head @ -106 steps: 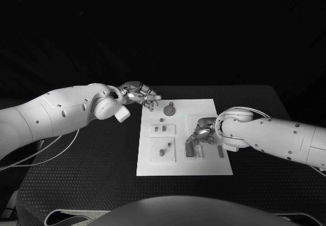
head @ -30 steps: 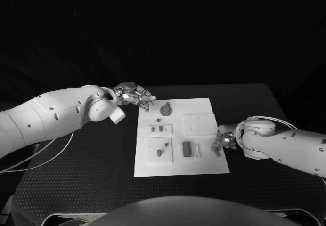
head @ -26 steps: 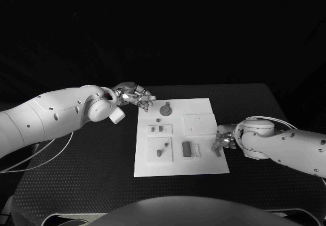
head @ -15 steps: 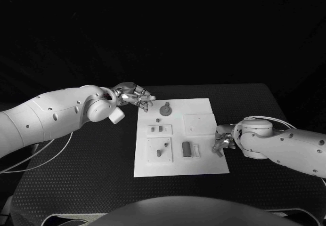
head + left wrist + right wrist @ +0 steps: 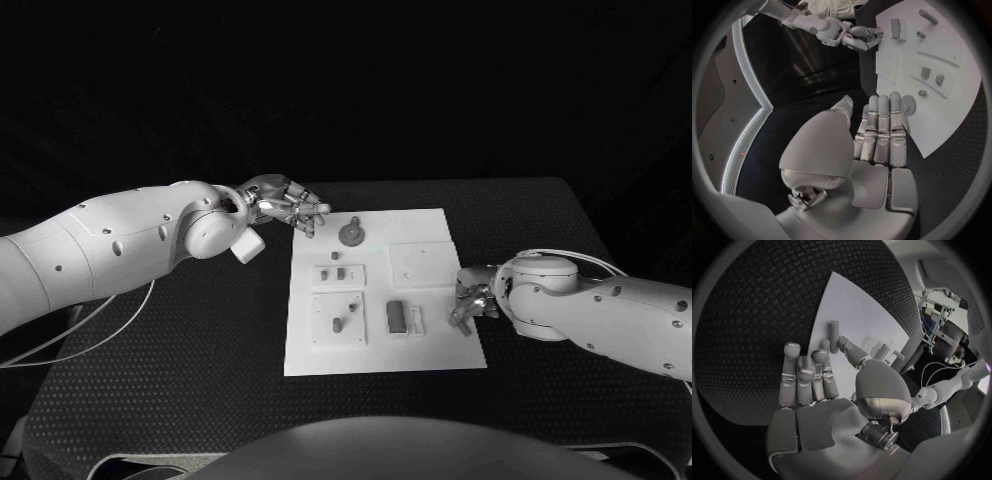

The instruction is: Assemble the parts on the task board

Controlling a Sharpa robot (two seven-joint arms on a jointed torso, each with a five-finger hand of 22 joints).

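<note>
The white task board [image 5: 421, 226] lies in the middle of the table. On it are a round part [image 5: 353, 235], small pieces [image 5: 335, 272] in square recesses, a dark block [image 5: 395, 316] and a pale bar [image 5: 417, 318]. My left hand [image 5: 289, 212] hovers at the board's far left corner, fingers straight and together [image 5: 879, 130], holding nothing, with the round part [image 5: 909, 105] just beyond them. My right hand [image 5: 472, 300] is at the board's right edge. Its fingertips [image 5: 824, 346] and thumb grip a short cylinder [image 5: 834, 335].
Black textured table [image 5: 173, 340] surrounds the board on all sides. My left forearm [image 5: 116, 250] stretches over the table's left side and my right forearm [image 5: 620, 315] over its right side. The right hand [image 5: 856, 38] also appears in the left wrist view.
The right hand drew back from the board's middle to its right edge, then crept slightly back toward the cylinder. The left hand has barely moved.
</note>
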